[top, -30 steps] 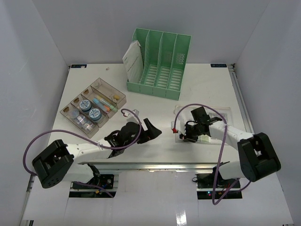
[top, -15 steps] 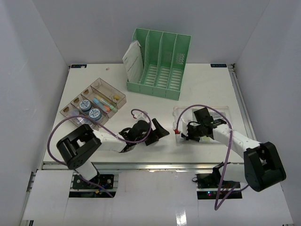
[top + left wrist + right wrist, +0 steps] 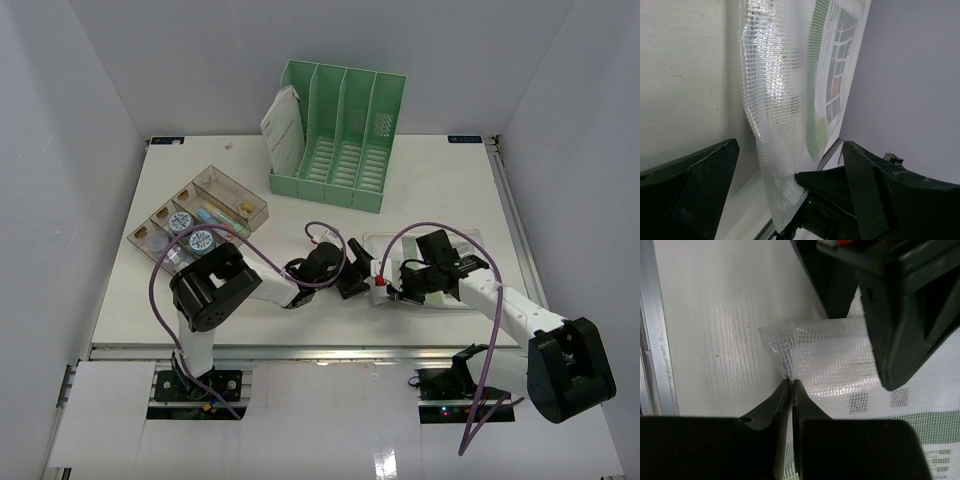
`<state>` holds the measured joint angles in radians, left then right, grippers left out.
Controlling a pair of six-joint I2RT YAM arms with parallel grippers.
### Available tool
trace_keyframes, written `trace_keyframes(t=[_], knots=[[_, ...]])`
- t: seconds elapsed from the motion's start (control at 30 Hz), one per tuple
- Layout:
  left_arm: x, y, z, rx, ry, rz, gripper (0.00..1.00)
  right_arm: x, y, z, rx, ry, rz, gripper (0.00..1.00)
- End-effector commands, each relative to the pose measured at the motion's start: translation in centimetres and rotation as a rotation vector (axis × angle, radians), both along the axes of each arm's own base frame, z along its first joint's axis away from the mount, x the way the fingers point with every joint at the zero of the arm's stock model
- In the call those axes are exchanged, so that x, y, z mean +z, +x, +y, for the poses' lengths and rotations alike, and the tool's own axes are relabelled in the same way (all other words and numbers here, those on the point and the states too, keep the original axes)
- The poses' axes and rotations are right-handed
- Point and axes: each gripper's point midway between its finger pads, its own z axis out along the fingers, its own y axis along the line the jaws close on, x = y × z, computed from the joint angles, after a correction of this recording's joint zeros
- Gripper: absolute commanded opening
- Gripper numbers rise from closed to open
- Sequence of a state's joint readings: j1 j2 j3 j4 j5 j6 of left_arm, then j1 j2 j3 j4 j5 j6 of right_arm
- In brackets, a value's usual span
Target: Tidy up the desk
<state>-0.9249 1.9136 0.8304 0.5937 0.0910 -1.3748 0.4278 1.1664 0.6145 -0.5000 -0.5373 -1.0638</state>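
A clear mesh pouch [image 3: 462, 242] with a printed sheet inside lies on the white desk [image 3: 440, 180] at the front right. My right gripper [image 3: 387, 291] is shut on the pouch's near left corner and holds it raised; the right wrist view shows its tips [image 3: 791, 383] pinching the mesh [image 3: 835, 365]. My left gripper [image 3: 357, 272] is open right beside that corner. In the left wrist view its jaws [image 3: 790, 200] stand wide on either side of the hanging pouch edge [image 3: 785, 90], with the right gripper's dark finger between them.
A green file rack [image 3: 345, 140] stands at the back with a white booklet [image 3: 283, 125] in its left slot. A clear compartment box [image 3: 200, 222] with small items sits at the left. The metal rail [image 3: 300, 350] runs along the front edge.
My left arm has swung right across the desk's front, bringing its open gripper up to the pouch's left corner. My right gripper has shut on that corner.
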Motion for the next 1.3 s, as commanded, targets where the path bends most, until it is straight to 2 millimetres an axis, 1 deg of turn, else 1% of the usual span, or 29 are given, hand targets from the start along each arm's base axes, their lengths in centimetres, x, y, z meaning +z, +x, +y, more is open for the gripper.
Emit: trace_keyframes(t=[0.0,0.1,0.2,0.23,0.27,0.3,0.37,0.43,0.47,0.53,0.6,0.63,0.67,0.7,0.73,0.77,0.8,0.83,0.87,0.93,1.0,1.07,1.17,1.2,1.27], knots=[[0.0,-0.4,-1.1,-0.007,-0.045,0.054,0.94,3.9,1.0,2.5,0.018,0.129,-0.022,0.08],[-0.1,-0.3,-1.9,-0.016,-0.051,0.063,0.91,4.4,1.0,3.0,0.031,0.156,-0.015,0.08],[0.5,-0.2,-2.9,-0.036,-0.077,0.052,0.77,4.7,0.6,3.4,0.041,0.186,-0.004,0.08],[0.7,-0.2,-3.1,-0.043,-0.086,0.045,0.67,4.7,0.5,3.5,0.042,0.193,-0.002,0.09],[0.8,-0.1,-3.4,-0.049,-0.093,0.036,0.54,4.6,0.5,3.5,0.042,0.197,-0.002,0.1],[1.1,0.0,-3.5,-0.055,-0.098,0.026,0.41,4.6,0.4,3.5,0.04,0.2,-0.006,0.17],[1.8,0.1,-3.7,-0.067,-0.107,0.002,0.16,4.7,0.4,3.4,0.034,0.202,-0.02,0.36],[1.9,0.0,-3.3,-0.086,-0.056,-0.037,0.0,4.8,0.5,3.0,0.022,0.197,-0.044,0.54],[2.2,0.4,-3.1,-0.083,-0.032,-0.065,0.0,5.5,0.8,2.8,0.008,0.206,-0.073,0.62],[2.3,0.4,-1.9,-0.119,0.098,-0.147,0.0,6.7,1.3,2.3,-0.023,0.23,-0.109,0.77],[3.5,1.4,-0.3,-0.115,0.222,-0.251,0.0,9.4,2.3,0.9,-0.083,0.284,-0.185,0.9],[4.0,1.5,0.5,-0.127,0.268,-0.293,0.0,10.4,2.6,0.4,-0.107,0.304,-0.215,0.9],[4.2,1.9,2.0,-0.139,0.358,-0.35,0.0,11.4,3.1,-0.3,-0.139,0.323,-0.253,0.9],[5.2,2.2,3.4,-0.147,0.422,-0.406,0.0,12.6,3.6,-1.2,-0.177,0.343,-0.304,0.9],[7.2,2.6,4.5,-0.142,0.44,-0.446,0.0,13.9,4.1,-2.3,-0.226,0.365,-0.359,0.9],[7.9,2.9,6.0,-0.147,0.481,-0.459,0.0,14.5,4.4,-2.9,-0.268,0.381,-0.384,0.9],[10.4,3.2,7.2,-0.152,0.489,-0.521,0.0,15.5,4.8,-3.9,-0.311,0.397,-0.449,0.9],[11.8,3.5,8.3,-0.146,0.499,-0.544,0.0,16.3,4.9,-4.1,-0.327,0.413,-0.482,0.9],[13.7,4.1,9.8,-0.133,0.51,-0.575,0.0,15.7,5.0,-4.8,-0.367,0.419,-0.491,0.9],[17.5,5.7,12.6,-0.086,0.528,-0.618,0.0,15.3,4.9,-5.1,-0.383,0.424,-0.504,0.9],[21.7,6.7,14.8,-0.051,0.542,-0.707,0.0,15.1,4.9,-5.2,-0.391,0.42,-0.511,0.9],[26.1,8.2,16.9,0.011,0.567,-0.767,0.0,14.9,4.8,-5.1,-0.39,0.425,-0.497,0.9],[30.1,10.7,18.7,0.052,0.671,-0.855,0.0,14.6,4.5,-5.0,-0.382,0.434,-0.48,0.9],[31.2,11.6,19.2,0.069,0.704,-0.872,0.0,14.5,4.5,-4.9,-0.379,0.435,-0.479,0.9],[32.6,13.5,19.9,0.087,0.771,-0.91,0.0,14.4,4.5,-4.9,-0.38,0.434,-0.479,0.9]])
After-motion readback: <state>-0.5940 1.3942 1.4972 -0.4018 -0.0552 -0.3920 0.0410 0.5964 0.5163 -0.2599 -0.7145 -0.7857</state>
